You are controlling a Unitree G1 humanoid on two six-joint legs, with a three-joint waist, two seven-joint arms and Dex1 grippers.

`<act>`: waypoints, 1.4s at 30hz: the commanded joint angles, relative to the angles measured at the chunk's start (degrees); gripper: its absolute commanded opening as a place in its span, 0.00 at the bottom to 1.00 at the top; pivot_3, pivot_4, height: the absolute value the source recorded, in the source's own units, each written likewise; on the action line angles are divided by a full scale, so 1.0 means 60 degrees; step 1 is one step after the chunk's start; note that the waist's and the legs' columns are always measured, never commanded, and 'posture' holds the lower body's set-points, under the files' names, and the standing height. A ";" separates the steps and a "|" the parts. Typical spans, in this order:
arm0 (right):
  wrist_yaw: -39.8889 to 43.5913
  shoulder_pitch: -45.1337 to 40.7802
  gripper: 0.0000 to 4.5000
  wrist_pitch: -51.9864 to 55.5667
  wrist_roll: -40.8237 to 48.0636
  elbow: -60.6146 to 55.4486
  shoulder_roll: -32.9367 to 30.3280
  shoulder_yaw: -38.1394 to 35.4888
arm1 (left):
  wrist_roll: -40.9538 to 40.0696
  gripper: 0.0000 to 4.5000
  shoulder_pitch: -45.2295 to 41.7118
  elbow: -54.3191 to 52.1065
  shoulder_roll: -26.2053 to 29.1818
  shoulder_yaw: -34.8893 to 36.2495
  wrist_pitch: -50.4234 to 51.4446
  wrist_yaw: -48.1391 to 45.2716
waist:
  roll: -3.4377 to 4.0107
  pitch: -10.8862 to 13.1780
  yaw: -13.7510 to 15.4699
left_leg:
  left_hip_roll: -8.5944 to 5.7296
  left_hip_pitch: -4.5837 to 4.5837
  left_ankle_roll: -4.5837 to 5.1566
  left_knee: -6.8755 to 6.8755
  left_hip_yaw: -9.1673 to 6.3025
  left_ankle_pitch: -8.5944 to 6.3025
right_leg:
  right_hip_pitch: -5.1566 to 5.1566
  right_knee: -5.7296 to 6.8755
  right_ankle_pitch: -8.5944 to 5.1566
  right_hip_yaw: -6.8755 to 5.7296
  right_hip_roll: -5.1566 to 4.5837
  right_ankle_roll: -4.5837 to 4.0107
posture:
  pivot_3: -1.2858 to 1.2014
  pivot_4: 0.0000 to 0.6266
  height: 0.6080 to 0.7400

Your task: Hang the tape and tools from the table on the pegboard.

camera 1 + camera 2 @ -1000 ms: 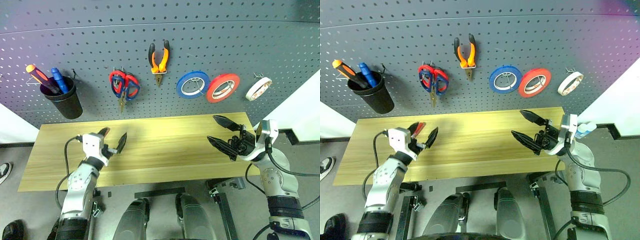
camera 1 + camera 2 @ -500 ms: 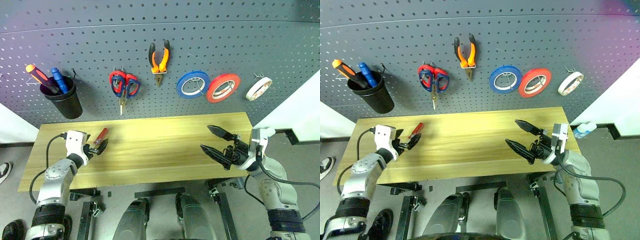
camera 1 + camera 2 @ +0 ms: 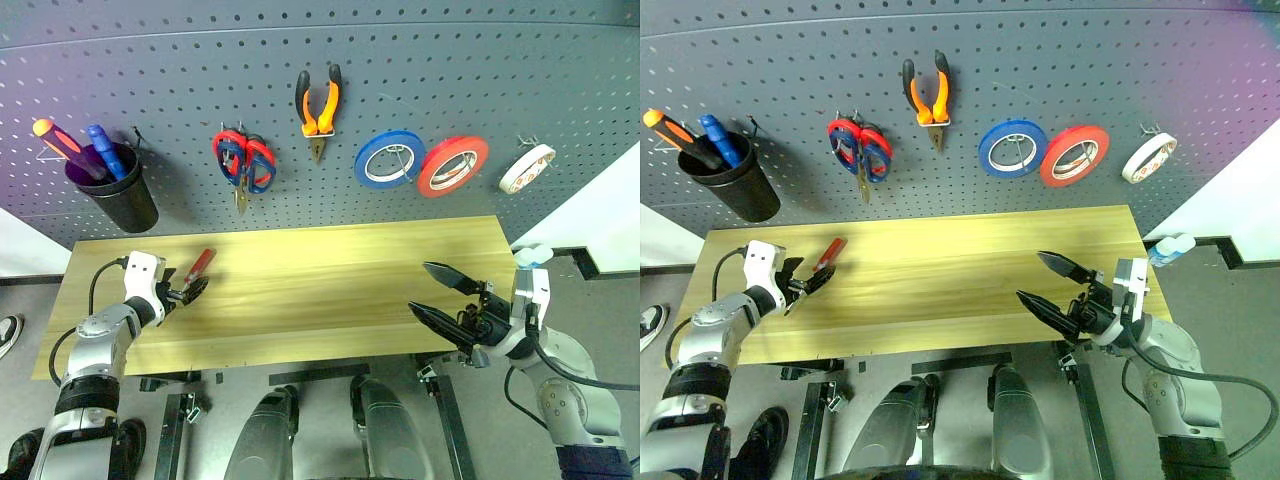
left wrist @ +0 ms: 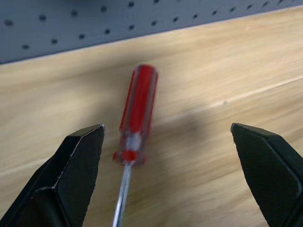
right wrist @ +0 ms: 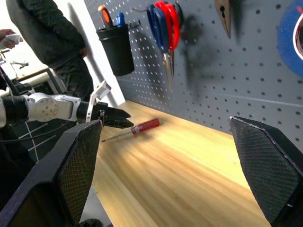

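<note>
Nearest, the right gripper (image 3: 448,297) hangs with jaws spread wide and nothing in them, off the near right corner of the table (image 3: 340,300). At the left end the left gripper (image 3: 803,286) is level with the tabletop, also spread wide and empty, its fingertips (image 4: 83,156) bracketing the shaft end of the red-handled screwdriver (image 4: 137,113) without touching it. That screwdriver lies flat near the table's far left, handle pointing toward the wall, and looks to be the last piece left on the wood.

Farther back, on the pegboard (image 3: 450,70), the pliers (image 3: 319,105) hang high at centre, the dark-handled scissors (image 3: 256,170) share a hook with a red-handled pair, and the whitish tape (image 3: 530,168) sits far right beyond the blue and red rolls. So most of the job seems done.

Room is generous: bare tabletop stretches between the two arms, and free holes lie between the black cup (image 3: 115,195) and the scissors. The screwdriver lies well clear of the near edge.
</note>
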 commanded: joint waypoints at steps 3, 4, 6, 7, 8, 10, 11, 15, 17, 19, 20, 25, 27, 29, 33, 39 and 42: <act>-0.0183 0.0305 1.00 0.0077 0.0270 -0.0623 -0.0204 -0.0397 | 0.0312 0.99 -0.0707 0.1159 0.0265 0.0026 -0.0727 -0.0223 | -0.0008 0.0109 -0.0010 | -0.0001 -0.0059 0.0000 0.0002 0.0000 0.0001 | -0.0056 0.0000 0.0002 -0.0001 -0.0001 0.0002 | 0.45 0.63 1.00; -0.0206 0.0381 1.00 0.0096 0.0299 -0.0677 -0.0221 -0.0431 | 0.0372 0.99 -0.0779 0.1330 0.0278 0.0006 -0.0841 -0.0250 | -0.0009 0.0136 -0.0013 | -0.0001 -0.0087 0.0000 0.0003 0.0000 0.0001 | -0.0088 0.0004 0.0003 -0.0002 0.0000 0.0002 | 0.45 0.63 1.00; -0.0231 0.0476 1.00 0.0106 0.0309 -0.0747 -0.0242 -0.0468 | 0.0519 0.99 -0.1028 0.1790 0.0269 -0.0049 -0.1041 -0.0269 | -0.0009 0.0170 -0.0034 | -0.0003 -0.0114 0.0003 0.0004 0.0000 0.0000 | -0.0115 0.0007 0.0005 -0.0005 0.0000 0.0003 | 0.45 0.64 1.00; -0.0287 0.0493 1.00 0.0103 0.0303 -0.0767 -0.0230 -0.0486 | 0.0611 0.99 -0.1162 0.2037 0.0271 -0.0097 -0.1143 -0.0280 | -0.0008 0.0196 -0.0049 | -0.0003 -0.0114 0.0010 0.0004 0.0000 -0.0004 | -0.0114 0.0008 0.0005 -0.0006 -0.0001 0.0003 | 0.45 0.64 1.00; -0.0329 0.0503 1.00 0.0118 0.0311 -0.0787 -0.0235 -0.0505 | 0.0662 0.99 -0.1360 0.2370 0.0263 -0.0095 -0.1068 -0.0231 | -0.0012 0.0238 -0.0077 | -0.0003 -0.0114 0.0015 0.0003 0.0000 -0.0007 | -0.0114 0.0007 0.0005 -0.0007 -0.0001 0.0003 | 0.45 0.64 1.00; -0.0377 0.0526 1.00 0.0129 0.0314 -0.0819 -0.0254 -0.0535 | 0.0752 0.99 -0.1667 0.2918 0.0269 -0.0094 -0.1147 -0.0189 | -0.0019 0.0294 -0.0123 | -0.0006 -0.0117 0.0016 0.0003 0.0001 -0.0008 | -0.0114 0.0007 0.0005 -0.0008 -0.0004 0.0004 | 0.44 0.65 1.00; -0.0381 0.0553 1.00 0.0141 0.0325 -0.0843 -0.0273 -0.0557 | 0.0810 0.99 -0.1804 0.3166 0.0272 -0.0118 -0.1219 -0.0188 | -0.0019 0.0316 -0.0160 | -0.0007 -0.0117 0.0016 0.0004 0.0000 -0.0008 | -0.0114 0.0006 0.0006 -0.0008 -0.0005 0.0004 | 0.44 0.65 1.00; -0.0427 0.0619 1.00 0.0162 0.0343 -0.0901 -0.0307 -0.0623 | 0.1030 0.99 -0.2219 0.3904 0.0207 -0.0244 -0.1468 -0.0275 | -0.0026 0.0365 -0.0240 | -0.0009 -0.0119 0.0020 0.0003 0.0001 -0.0010 | -0.0116 0.0005 0.0005 -0.0011 -0.0005 0.0006 | 0.44 0.66 1.00; -0.0446 0.0634 1.00 0.0135 0.0323 -0.0906 -0.0312 -0.0631 | 0.1157 0.99 -0.2400 0.4186 0.0140 -0.0343 -0.1485 -0.0284 | -0.0030 0.0394 -0.0244 | -0.0009 -0.0119 0.0020 0.0003 0.0003 -0.0011 | -0.0117 0.0007 0.0005 -0.0012 -0.0004 0.0008 | 0.44 0.66 1.00; -0.0498 0.0601 1.00 0.0103 0.0299 -0.0889 -0.0308 -0.0635 | 0.1304 0.96 -0.2504 0.4281 0.0105 -0.0461 -0.1387 -0.0227 | -0.0028 0.0408 -0.0248 | -0.0009 -0.0118 0.0020 0.0003 0.0003 -0.0011 | -0.0117 0.0009 0.0005 -0.0012 -0.0003 0.0009 | 0.44 0.66 1.00; -0.0504 0.0576 1.00 0.0080 0.0289 -0.0870 -0.0311 -0.0639 | 0.1226 0.91 -0.2497 0.4198 0.0049 -0.0420 -0.1343 -0.0370 | -0.0027 0.0415 -0.0249 | -0.0009 -0.0118 0.0020 0.0003 0.0003 -0.0010 | -0.0117 0.0010 0.0005 -0.0012 -0.0002 0.0009 | 0.44 0.66 1.00; -0.0504 0.0461 1.00 0.0010 0.0253 -0.0735 -0.0317 -0.0646 | 0.1300 0.56 -0.2389 0.4088 0.0026 -0.0432 -0.1037 -0.0209 | -0.0021 0.0452 -0.0250 | -0.0009 -0.0118 0.0020 0.0003 0.0005 -0.0010 | -0.0117 0.0009 0.0004 -0.0012 -0.0001 0.0012 | 0.44 0.65 1.00; -0.0511 0.0426 1.00 -0.0011 0.0261 -0.0726 -0.0291 -0.0640 | 0.1205 0.41 -0.2356 0.4067 0.0042 -0.0358 -0.0906 -0.0359 | -0.0020 0.0453 -0.0250 | -0.0009 -0.0118 0.0020 0.0003 0.0005 -0.0011 | -0.0117 0.0009 0.0004 -0.0012 -0.0001 0.0013 | 0.44 0.65 1.00; -0.0492 0.0389 1.00 -0.0045 0.0235 -0.0664 -0.0287 -0.0631 | 0.1113 0.25 -0.2336 0.3991 0.0047 -0.0292 -0.0802 -0.0475 | -0.0019 0.0454 -0.0250 | -0.0009 -0.0117 0.0019 0.0003 0.0005 -0.0011 | -0.0117 0.0010 0.0004 -0.0012 -0.0001 0.0013 | 0.44 0.65 1.00; -0.0359 0.0316 1.00 -0.0025 0.0357 -0.0552 -0.0276 -0.0597 | 0.0846 0.20 -0.2069 0.3491 -0.0054 -0.0140 -0.0621 -0.0686 | -0.0019 0.0454 -0.0251 | -0.0010 -0.0117 0.0019 0.0003 0.0005 -0.0010 | -0.0116 0.0010 0.0005 -0.0013 -0.0001 0.0015 | 0.44 0.63 1.00; 0.0032 0.0140 1.00 -0.0089 0.0372 -0.0347 -0.0257 -0.0476 | 0.0469 0.20 -0.0911 0.1653 -0.0365 0.0051 -0.0407 -0.0462 | -0.0018 0.0453 -0.0243 | -0.0009 -0.0117 0.0018 0.0002 0.0006 -0.0011 | -0.0117 0.0008 0.0005 -0.0009 -0.0006 0.0014 | 0.44 0.59 1.00; 0.0166 -0.0159 1.00 -0.0251 0.0263 -0.0063 -0.0168 -0.0393 | 0.0179 0.20 0.0045 -0.0021 -0.0584 0.0103 -0.0092 -0.0402 | -0.0019 0.0450 -0.0249 | -0.0009 -0.0117 0.0017 0.0002 0.0005 -0.0011 | -0.0116 0.0007 0.0006 -0.0006 -0.0010 0.0014 | 0.45 0.56 1.00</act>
